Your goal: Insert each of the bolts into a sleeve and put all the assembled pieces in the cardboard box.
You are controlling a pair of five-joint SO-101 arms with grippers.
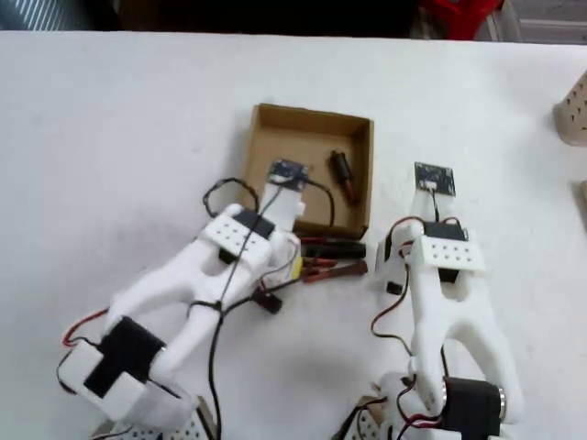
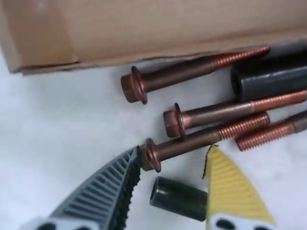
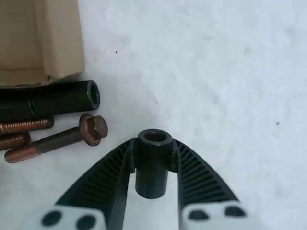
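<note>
White table, carrying all items. Left arm and right arm, both white, side by side at the near edge; the left one is angled towards the box and the right one stands just to the right of the loose parts. Cardboard box, open-topped, at mid-table; one assembled piece lies inside, near its right wall. Left gripper, one grey finger and one yellow, set apart and straddling the shank of the nearest bolt, the grey tip against that bolt's flanged head. Right gripper, black fingers clamped on a held sleeve, a short black tube with its open end pointing away from the wrist, beside the bolt heads and near the box corner. Two short sleeves, black, lying end to end on the table along the outside of the box's front wall. Bolts, copper-coloured, four counted, lying roughly parallel on the table between the box wall and the left gripper, one just beside the end-to-end sleeves. Short sleeve, black, lying on the table between the left fingers, close to the straddled bolt.
</note>
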